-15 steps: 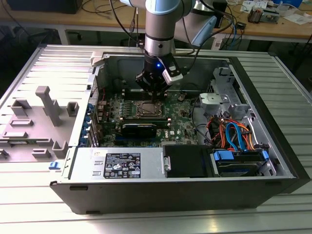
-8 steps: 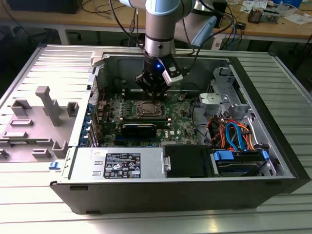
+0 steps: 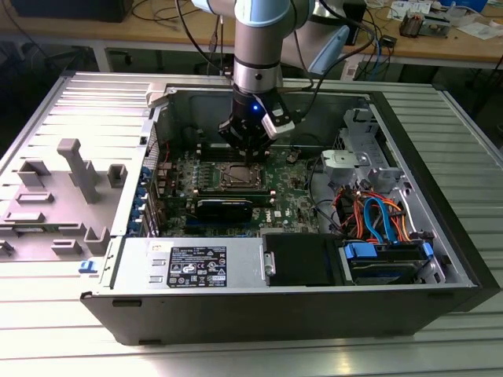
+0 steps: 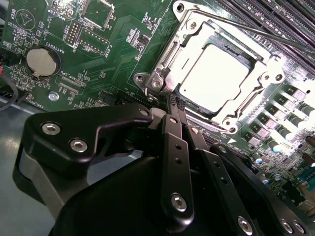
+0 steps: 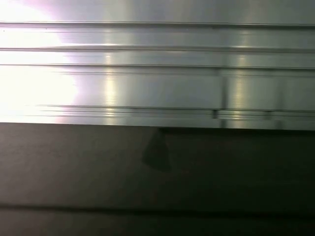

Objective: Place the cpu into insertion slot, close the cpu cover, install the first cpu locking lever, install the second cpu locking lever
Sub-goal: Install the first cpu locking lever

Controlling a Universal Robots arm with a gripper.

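The cpu (image 4: 212, 78) lies socketed just beyond the pincer (image 4: 173, 101).

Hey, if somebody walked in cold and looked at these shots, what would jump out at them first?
Probably the open computer case with its green motherboard, and the arm reaching straight down into it, the gripper right over the socket. In the second wrist view, the cpu gleams silver in the socket with the cpu cover closed around it as a frame. The gripper's fingers sit pressed together just beside that frame's corner.
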